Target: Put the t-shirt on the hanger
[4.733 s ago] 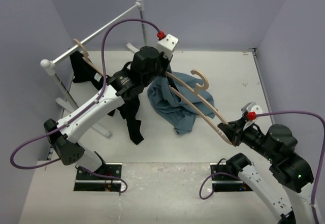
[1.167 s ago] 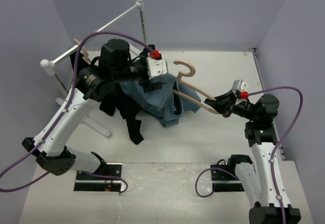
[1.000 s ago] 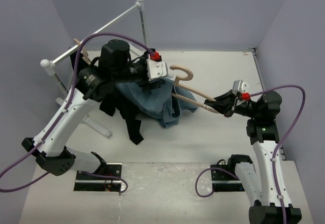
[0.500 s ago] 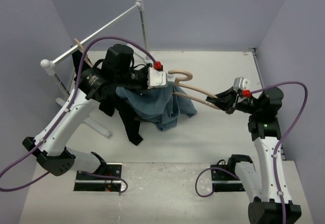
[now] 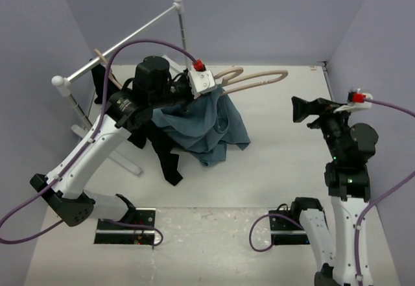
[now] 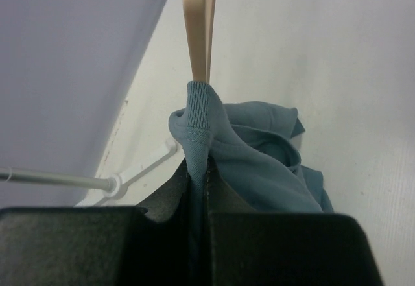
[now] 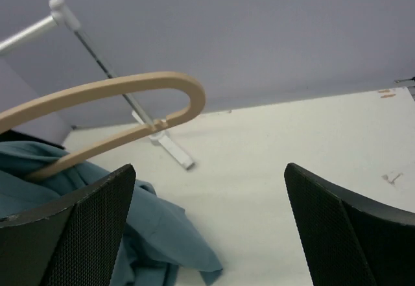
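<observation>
The blue-teal t-shirt (image 5: 211,127) hangs bunched from my left gripper (image 5: 209,93), above the table. In the left wrist view, the left gripper (image 6: 198,179) is shut on the ribbed collar of the t-shirt (image 6: 259,163). The tan hanger (image 6: 196,33) runs out of that collar, away from the fingers. From above, the hanger (image 5: 259,78) sticks out to the right of the shirt, its far end free. My right gripper (image 5: 300,109) is open, apart from it on the right. Through the right gripper (image 7: 207,227) I see the hanger's rounded end (image 7: 149,85) and the t-shirt (image 7: 136,234).
A metal clothes rail (image 5: 123,43) on white posts stands at the back left. A black garment (image 5: 162,153) hangs from it on another tan hanger (image 5: 104,62). One white foot of the rail (image 7: 172,146) lies on the table. Purple walls close in the back and sides.
My right gripper opened, let go of the hanger's end and drew back to the right. The hanger swung toward the back wall. My left gripper shut on the collar.
</observation>
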